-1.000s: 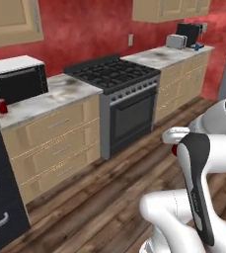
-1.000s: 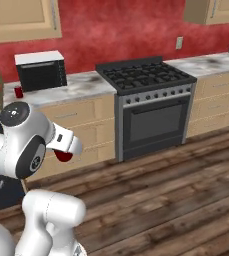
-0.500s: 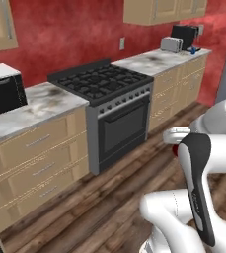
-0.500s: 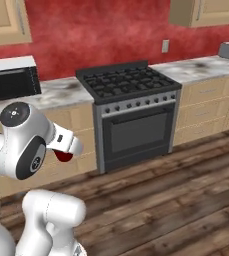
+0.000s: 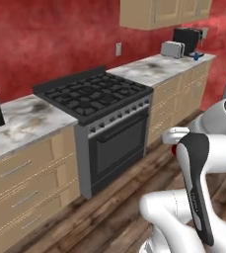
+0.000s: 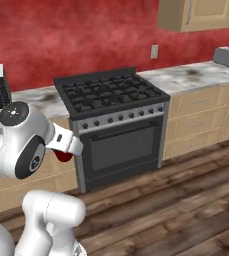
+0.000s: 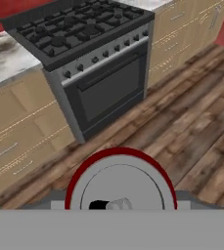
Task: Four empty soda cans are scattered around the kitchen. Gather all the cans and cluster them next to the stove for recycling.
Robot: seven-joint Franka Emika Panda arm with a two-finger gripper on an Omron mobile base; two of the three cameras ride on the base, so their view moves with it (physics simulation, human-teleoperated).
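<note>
Stove [image 5: 97, 99] sits dead ahead in the left base view, with marble counter [image 5: 23, 121] on one side and more counter running to a toaster [image 5: 172, 48] on the other. You can catch a sliver of red can [image 5: 174, 150] tucked by the wrist.

Right base view: same can [image 6: 63, 155] peeks out under the arm, carried well above the wood floor [image 6: 186, 200] and well short of the stove [image 6: 111, 95].

Hand view: the gripper [image 7: 121, 207] is clamped on the can [image 7: 121, 183], and you're looking straight down onto its silver top with the red rim around it. The stove [image 7: 79, 29] is up top.

My worry: the can blocks your view of the fingertips, so you could set it on a grate or clip the counter edge and tip it. Red walls, tan cabinets, plenty of bare counter either side.
</note>
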